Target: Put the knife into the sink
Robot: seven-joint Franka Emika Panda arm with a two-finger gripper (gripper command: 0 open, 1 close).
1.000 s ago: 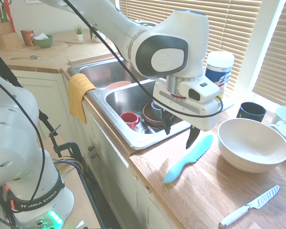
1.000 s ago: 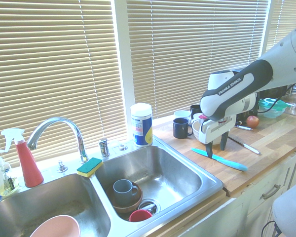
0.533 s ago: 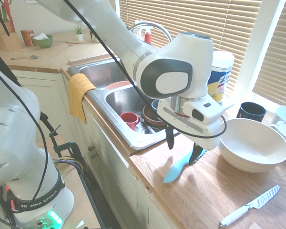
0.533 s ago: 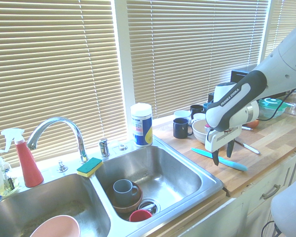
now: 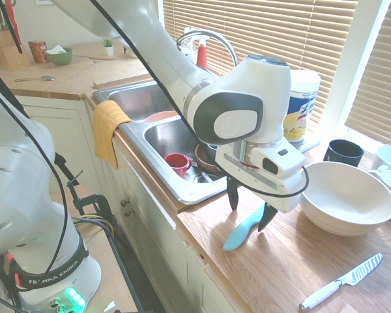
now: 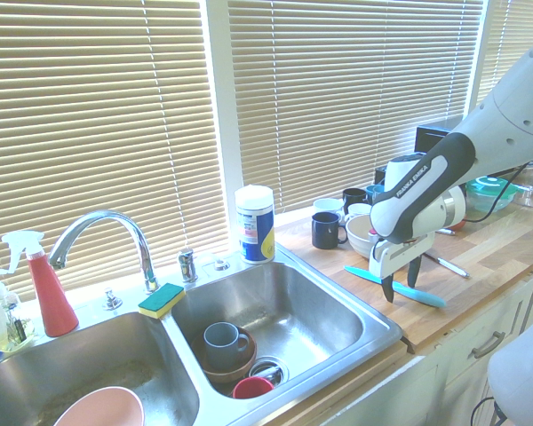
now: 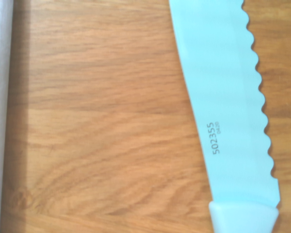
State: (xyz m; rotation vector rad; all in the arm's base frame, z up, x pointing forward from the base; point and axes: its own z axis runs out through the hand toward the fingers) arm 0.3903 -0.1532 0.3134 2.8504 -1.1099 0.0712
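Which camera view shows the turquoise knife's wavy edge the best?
The wrist view: the knife's wavy edge is close and unobstructed there. The first exterior view shows mostly the handle beside the gripper; the second shows the whole knife small, partly covered.

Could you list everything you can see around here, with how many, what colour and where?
serrated plastic knife: one, turquoise, on the counter under the gripper
double-basin steel sink: one, silver, beside the counter
dimpled-blade knife: one, white handle, on the counter
large round bowl: one, white, on the counter
red cup: one, in the sink
blue-grey mug: one, in a brown bowl in the sink
pink bowl: one, in the other basin
sponge: one, green and yellow, on the sink's divider
spray bottle: one, red, behind the sink
cloth: one, orange-yellow, over the counter edge
robot arm: one, white and grey
two-finger gripper: one, black fingers, open
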